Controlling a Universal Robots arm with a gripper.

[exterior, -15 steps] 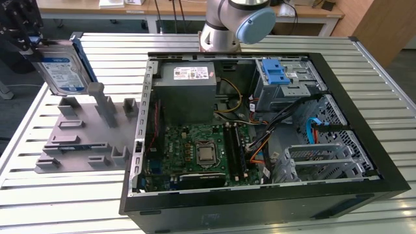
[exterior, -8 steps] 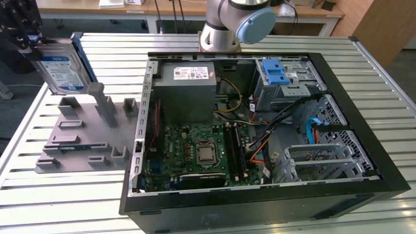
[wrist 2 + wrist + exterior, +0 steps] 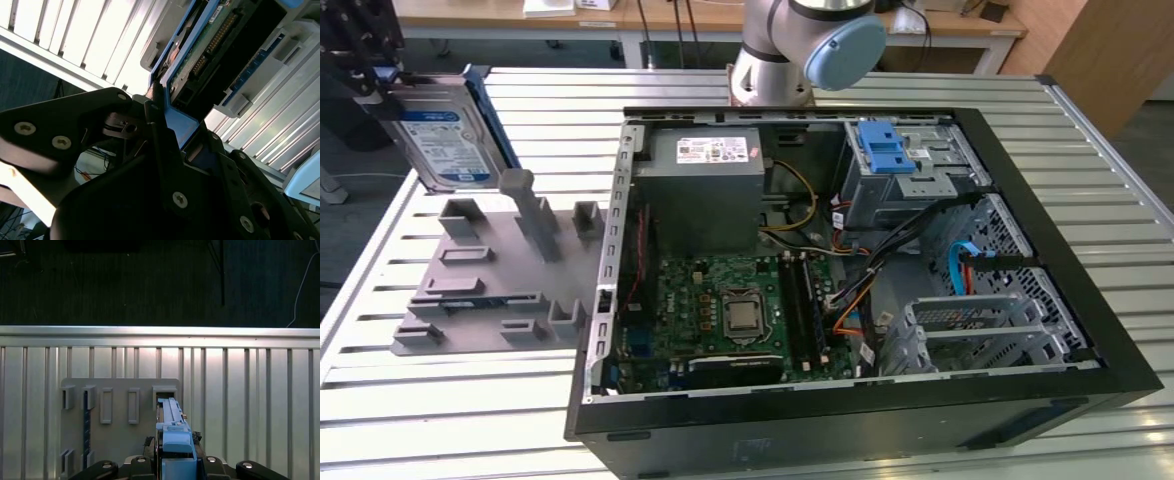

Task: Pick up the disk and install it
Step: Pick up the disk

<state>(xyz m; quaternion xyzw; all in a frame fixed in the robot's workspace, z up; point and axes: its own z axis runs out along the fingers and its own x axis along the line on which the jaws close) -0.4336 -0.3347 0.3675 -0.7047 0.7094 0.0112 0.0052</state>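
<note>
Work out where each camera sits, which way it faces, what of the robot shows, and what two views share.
Exterior view: off the arm, high, looking down on the open computer case and table; shows the arm's base and the claw shut on the disk.
First wrist view: on the wrist, looking down past claw and disk onto the holder plate.
Second wrist view: on the wrist, close against the claw, facing the disk's circuit side.
Shared: both wrist views show claw and disk.

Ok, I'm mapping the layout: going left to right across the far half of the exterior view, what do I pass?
disk → grey power supply box → metal cage with blue latch
</note>
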